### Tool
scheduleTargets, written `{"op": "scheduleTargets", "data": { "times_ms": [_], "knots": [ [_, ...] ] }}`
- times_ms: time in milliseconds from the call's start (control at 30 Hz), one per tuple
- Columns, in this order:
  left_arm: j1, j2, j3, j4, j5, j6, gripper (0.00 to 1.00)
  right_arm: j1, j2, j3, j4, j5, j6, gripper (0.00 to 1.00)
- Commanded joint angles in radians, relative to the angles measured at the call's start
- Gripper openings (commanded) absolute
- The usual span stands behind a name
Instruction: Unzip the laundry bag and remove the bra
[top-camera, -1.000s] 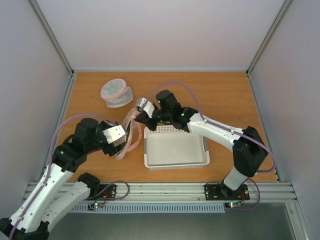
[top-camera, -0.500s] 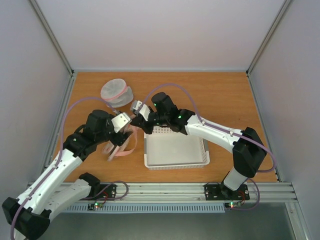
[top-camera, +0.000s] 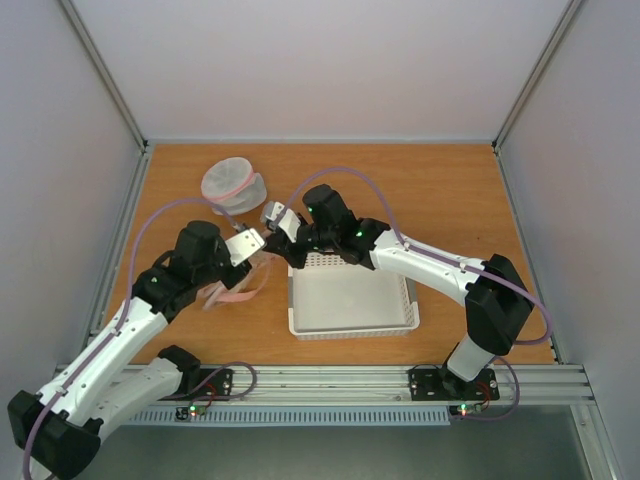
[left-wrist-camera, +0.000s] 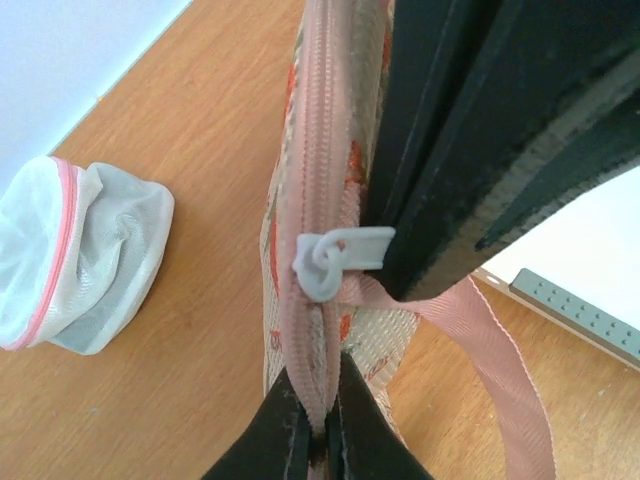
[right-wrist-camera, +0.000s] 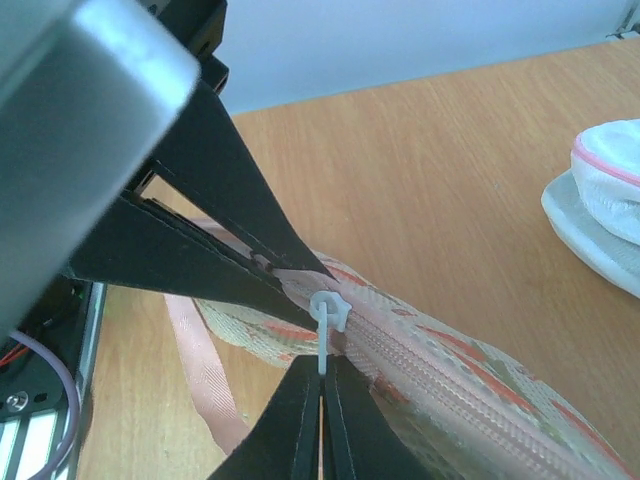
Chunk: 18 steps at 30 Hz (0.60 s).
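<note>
The laundry bag (top-camera: 243, 287) hangs edge-up between my two grippers, left of the basket, its pink loop strap (top-camera: 232, 297) trailing on the table. My left gripper (left-wrist-camera: 318, 425) is shut on the pink zipper trim (left-wrist-camera: 318, 170) at the bag's end, just below the white zipper pull (left-wrist-camera: 330, 262). My right gripper (right-wrist-camera: 322, 385) is shut on that pull (right-wrist-camera: 328, 312), with the cream printed bag (right-wrist-camera: 450, 365) running off to the right. In the top view the left gripper (top-camera: 262, 256) and right gripper (top-camera: 272, 238) nearly touch. The zipper looks closed. The bra is hidden.
A small round white mesh pouch with a pink rim (top-camera: 232, 185) lies behind the grippers, also seen in the left wrist view as the pouch (left-wrist-camera: 70, 260). A white basket (top-camera: 350, 330) stands right of the bag. Metal rails border the table's near edge.
My left gripper has moved up and right to the bag and closed on the zipper trim. The bag still hangs between the grippers. My right gripper has stayed shut on the pull.
</note>
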<state>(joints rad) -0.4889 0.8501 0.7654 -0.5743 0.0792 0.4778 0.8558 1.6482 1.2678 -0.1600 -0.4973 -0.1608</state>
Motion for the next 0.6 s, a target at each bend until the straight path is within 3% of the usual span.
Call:
{"op": "scheduleTargets", "data": {
  "times_ms": [0,267,567],
  "knots": [
    [-0.004,-0.032,-0.024,0.033,-0.007,0.083,0.01,-0.029,-0.01,0.021,0.017,0.003,-0.004,0.01],
    [-0.003,-0.096,-0.115,0.06,-0.042,0.371,0.01,-0.118,-0.018,0.009,-0.072,0.015,-0.017,0.01],
    [-0.004,-0.135,-0.108,0.043,-0.012,0.361,0.01,-0.232,0.001,-0.047,-0.091,0.026,-0.033,0.01]
  ]
}}
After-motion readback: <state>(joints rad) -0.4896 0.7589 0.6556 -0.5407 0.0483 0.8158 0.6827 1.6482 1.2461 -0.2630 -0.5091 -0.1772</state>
